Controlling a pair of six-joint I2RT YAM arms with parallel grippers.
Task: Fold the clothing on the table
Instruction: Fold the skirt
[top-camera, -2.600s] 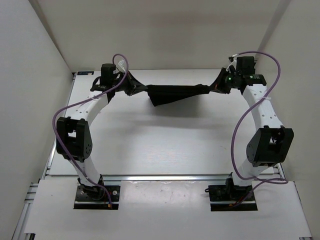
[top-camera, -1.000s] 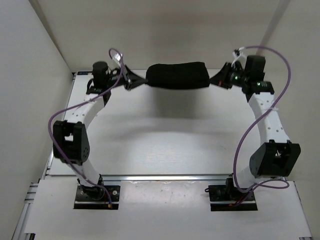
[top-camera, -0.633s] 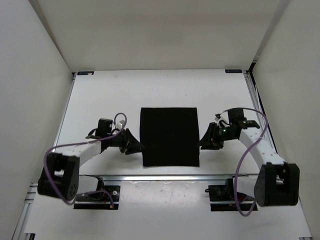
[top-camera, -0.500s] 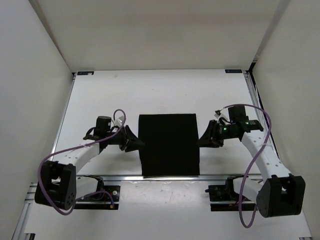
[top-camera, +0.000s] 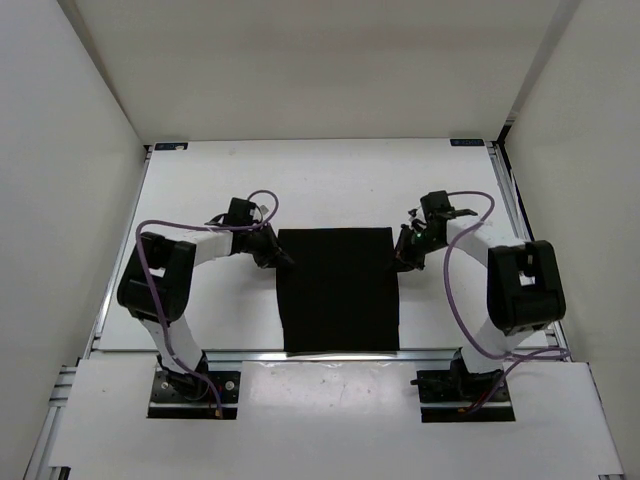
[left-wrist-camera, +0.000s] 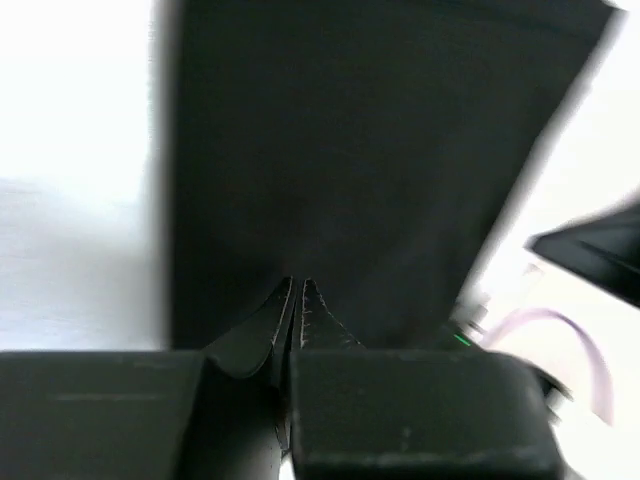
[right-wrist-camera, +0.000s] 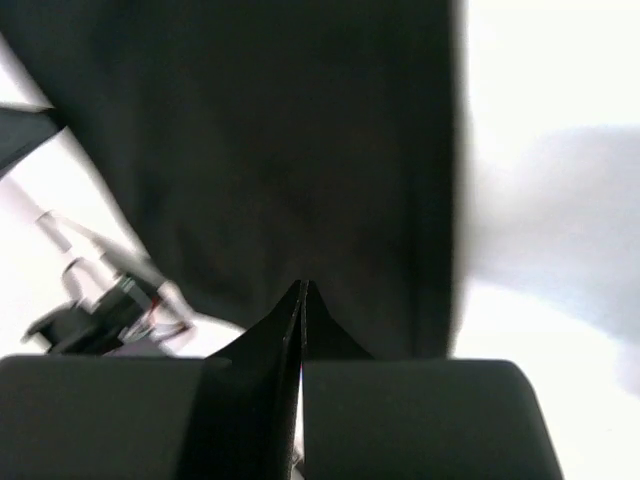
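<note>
Noting the table (top-camera: 200, 180) carrying the clothing (top-camera: 338, 290) flat at mid-width, long axis running near-to-far, near hem lying just beside the metal rail (top-camera: 330, 354). Seeing the left gripper (top-camera: 281, 258) sitting at the left edge and the right gripper (top-camera: 401, 255) at the right edge, cloth lying inward between them, neither arm nearer than the other. Reading both pairs of fingers as pressed together at the cloth edge; not managing to tell whether pinching fabric or not.
</note>
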